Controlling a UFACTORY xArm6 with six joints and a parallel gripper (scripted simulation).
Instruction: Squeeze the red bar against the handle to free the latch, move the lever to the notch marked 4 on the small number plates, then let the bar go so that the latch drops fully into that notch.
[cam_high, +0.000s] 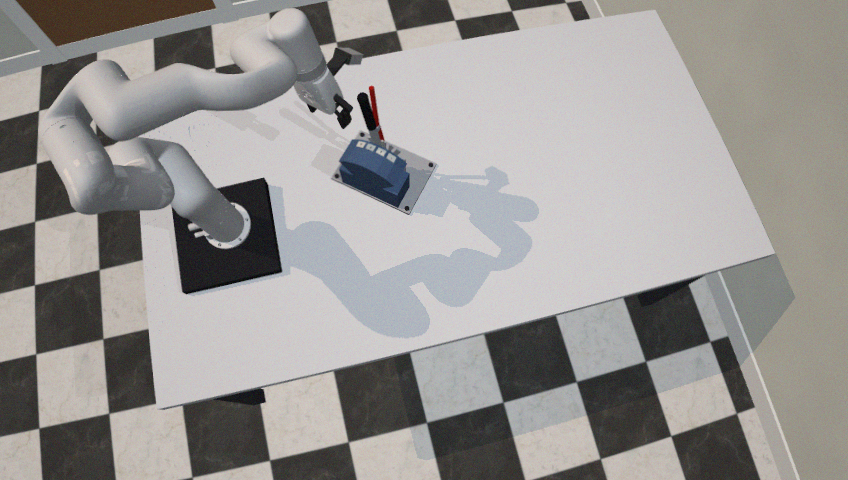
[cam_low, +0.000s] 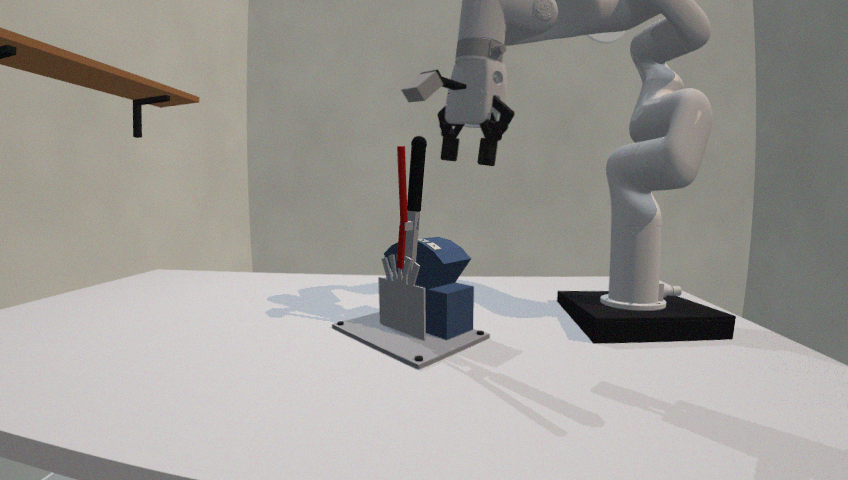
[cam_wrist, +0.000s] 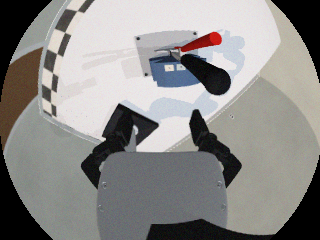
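Note:
The lever unit stands on a grey baseplate (cam_high: 384, 176) (cam_low: 410, 342) with a blue body (cam_high: 374, 169) (cam_low: 443, 279). Its lever has a black handle (cam_high: 365, 110) (cam_low: 415, 173) (cam_wrist: 207, 75) standing nearly upright, with the red bar (cam_high: 374, 105) (cam_low: 401, 196) (cam_wrist: 202, 43) beside it and a small gap between them. Small number plates (cam_high: 373, 149) run along the top of the blue body. A grey notched plate (cam_low: 402, 297) stands at the lever's foot. My gripper (cam_high: 341, 111) (cam_low: 468, 149) (cam_wrist: 161, 116) is open and empty. It hangs in the air near the top of the handle, apart from it.
The arm's black base (cam_high: 226, 234) (cam_low: 645, 318) sits on the white table near the lever unit. A wooden shelf (cam_low: 89, 74) hangs on the wall to the far side. The table stretches well beyond the lever unit in the wrist view.

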